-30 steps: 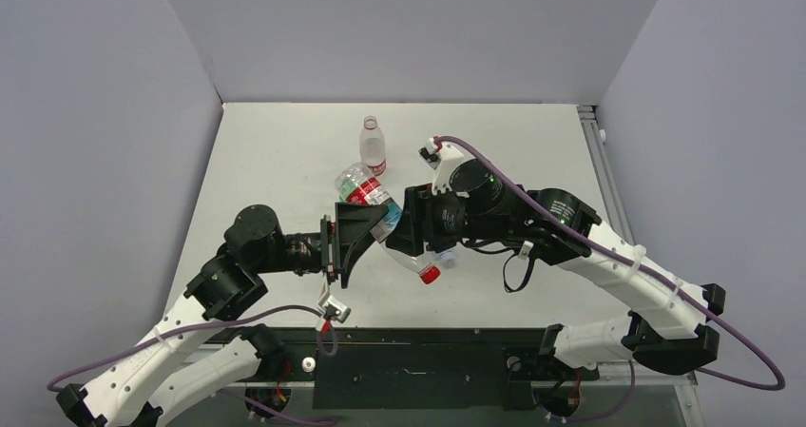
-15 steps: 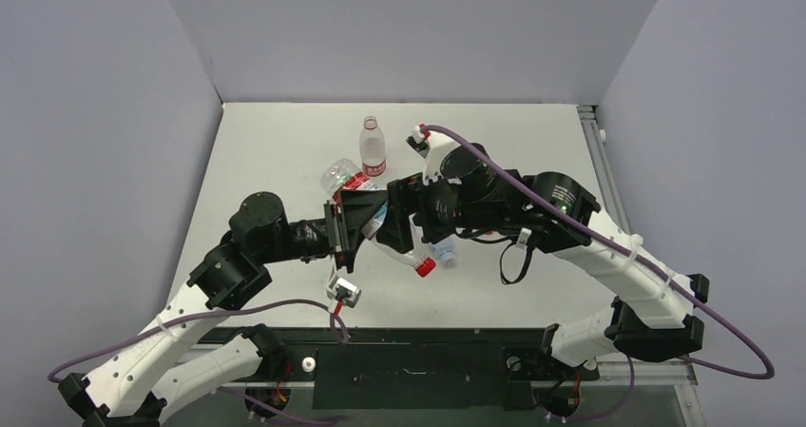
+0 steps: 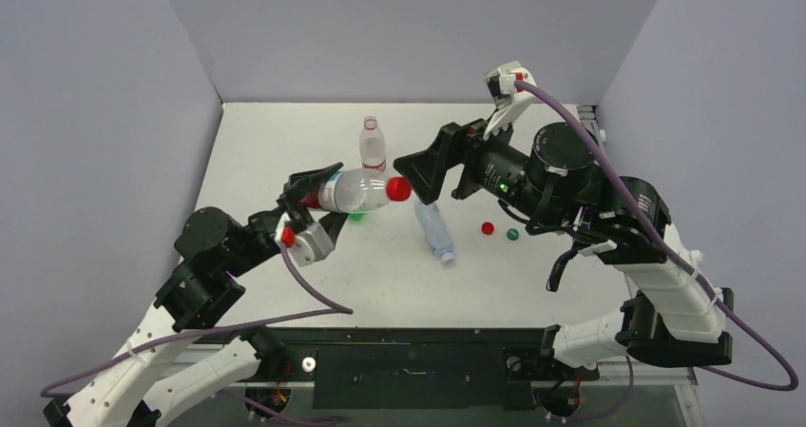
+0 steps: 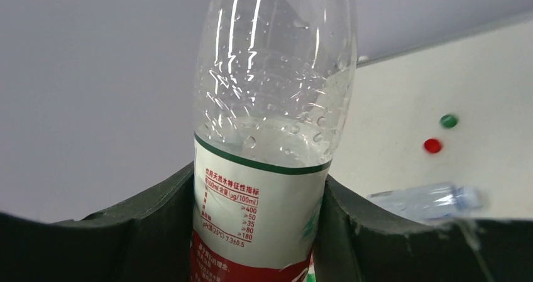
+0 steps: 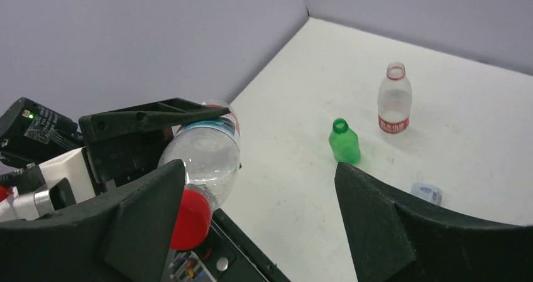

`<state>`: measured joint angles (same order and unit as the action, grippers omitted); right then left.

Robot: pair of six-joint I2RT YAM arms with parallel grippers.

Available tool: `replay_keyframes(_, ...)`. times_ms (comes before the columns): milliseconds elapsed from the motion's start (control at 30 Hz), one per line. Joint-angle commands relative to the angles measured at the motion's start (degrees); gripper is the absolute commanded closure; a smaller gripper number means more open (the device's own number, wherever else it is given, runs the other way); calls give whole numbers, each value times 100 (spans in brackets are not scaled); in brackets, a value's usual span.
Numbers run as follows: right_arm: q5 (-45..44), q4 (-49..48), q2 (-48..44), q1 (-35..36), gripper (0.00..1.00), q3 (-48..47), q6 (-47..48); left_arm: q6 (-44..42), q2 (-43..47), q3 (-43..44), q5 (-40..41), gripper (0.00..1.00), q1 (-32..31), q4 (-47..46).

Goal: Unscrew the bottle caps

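My left gripper (image 4: 259, 175) is closed narrow on the label of a red-labelled bottle (image 4: 270, 106) and holds it sideways above the table (image 3: 285, 151). My left wrist view cuts the bottle's neck off at the top edge, and its base is lost between my fingers. Its red cap (image 3: 399, 188) is on, just beside one fingertip of my right gripper (image 5: 261, 169). I cannot tell whether they touch. That gripper stands wide apart with nothing between its fingers, and one finger covers part of the cap in the right wrist view.

From above, the green bottle (image 5: 344, 142) is mostly hidden behind the held one. It stands open-mouthed. A second red-labelled bottle (image 3: 373, 146) stands uncapped farther back. The pale-blue bottle (image 3: 434, 229) lies on its side, and I cannot tell whether it is capped. A loose red cap (image 3: 488, 227) and a green cap (image 3: 512, 234) lie close together to its right.
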<state>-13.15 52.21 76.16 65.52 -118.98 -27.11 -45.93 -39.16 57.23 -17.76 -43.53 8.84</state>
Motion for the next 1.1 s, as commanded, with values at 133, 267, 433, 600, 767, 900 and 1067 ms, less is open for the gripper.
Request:
replay_keyframes(133,-612,-1261,457,640,16,-441,796,3597,-15,547,595,59,-27,199)
replay_keyframes(267,-609,-1486,613,792,15,-549,906,3928,-45,493,492,59,-24,100)
replay_keyframes(433,-627,-1643,605,837,21,-361,843,4109,-87,456,510,59,-29,-32)
replay_keyframes(600,-729,-1760,576,837,54,-180,856,4272,-200,574,422,59,-31,-73)
replay_keyframes(767,-625,-1875,550,840,100,-154,1039,4524,-340,646,15,60,-25,-140)
replay_keyframes(900,-274,-2069,447,838,100,-90,1384,4969,-469,785,-401,62,-26,-194)
replay_keyframes(1067,199,-2210,351,810,100,-124,1778,5402,-623,993,-892,70,-16,-302)
